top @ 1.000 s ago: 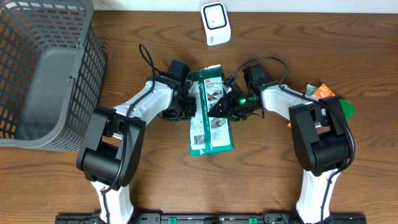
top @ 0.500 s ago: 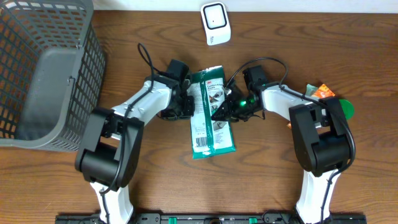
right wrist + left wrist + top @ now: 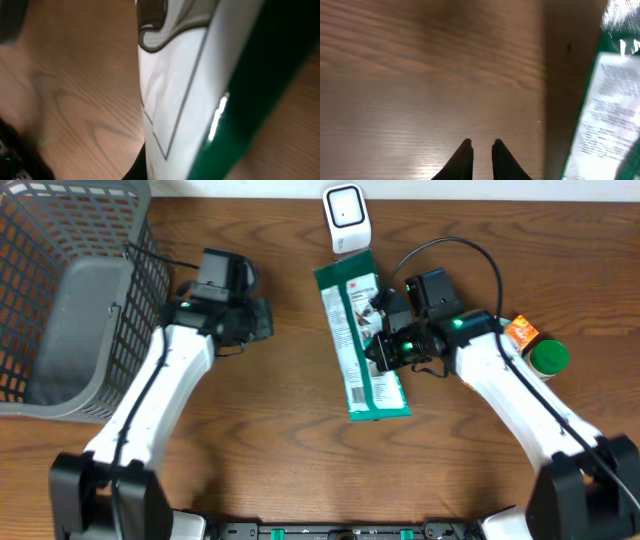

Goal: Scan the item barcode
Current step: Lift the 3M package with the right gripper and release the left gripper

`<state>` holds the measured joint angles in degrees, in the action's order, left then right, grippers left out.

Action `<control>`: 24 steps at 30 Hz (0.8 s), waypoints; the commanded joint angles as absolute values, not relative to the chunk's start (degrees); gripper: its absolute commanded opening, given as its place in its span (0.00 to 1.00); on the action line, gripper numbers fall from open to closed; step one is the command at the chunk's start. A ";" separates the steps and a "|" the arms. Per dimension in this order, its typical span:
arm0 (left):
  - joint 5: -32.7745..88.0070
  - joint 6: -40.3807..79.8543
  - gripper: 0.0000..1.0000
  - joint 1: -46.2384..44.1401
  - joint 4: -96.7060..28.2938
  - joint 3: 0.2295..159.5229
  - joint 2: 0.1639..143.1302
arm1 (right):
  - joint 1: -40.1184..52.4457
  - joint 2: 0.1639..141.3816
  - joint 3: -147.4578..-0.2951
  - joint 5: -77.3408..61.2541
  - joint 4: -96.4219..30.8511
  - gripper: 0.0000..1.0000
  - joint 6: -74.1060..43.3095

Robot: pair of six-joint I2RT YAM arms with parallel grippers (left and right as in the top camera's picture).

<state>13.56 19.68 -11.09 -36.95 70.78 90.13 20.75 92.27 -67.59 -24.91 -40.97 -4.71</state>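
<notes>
**Right tool pinches the packet under the scanner**

Right tool (image 3: pixel 380 348) is clamped on the 3 o'clock edge of the green packet (image 3: pixel 360 340), its fingers closed on the wrapper about halfway along. In the right wrist view the white and green film (image 3: pixel 200 90) fills about half the frame, right up against the camera. A mid-edge grip like this probably keeps the long, floppy pack from drooping at either end.

The packet is held up above the middle of the tabletop (image 3: pixel 300 440), its long axis running from about 11 to 5 o'clock. Its top end lies just short of the white scanner (image 3: pixel 345 218) at 12 o'clock. My guess is that this angle aims the printed face at the scanner window. Whether the barcode is on the upward face, I cannot tell.

Left tool (image 3: pixel 262 320) hangs at 9 o'clock of the packet, well apart from it. Its fingers (image 3: pixel 465 157) are nearly pressed together on nothing, with bare wood beneath and the packet at the 3 o'clock margin of its view. Moving away, it leaves the scanner's line of sight free.

A grey basket (image 3: pixel 70 290) stands at 9 o'clock. An orange pack (image 3: pixel 520 330) and a green item (image 3: pixel 548 357) lie at 3 o'clock.
</notes>
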 commanded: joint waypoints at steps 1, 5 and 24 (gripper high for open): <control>11.99 20.23 0.17 -7.40 -37.87 71.05 87.35 | 20.91 87.50 -67.77 -21.45 -41.85 0.01 -0.69; 11.00 20.21 0.17 -2.76 -41.17 71.05 87.13 | 20.99 81.30 -67.94 -19.53 -41.98 0.01 1.39; 2.50 17.91 0.46 1.10 -44.56 71.05 87.13 | 21.12 74.52 -85.62 -10.72 -48.95 0.01 13.91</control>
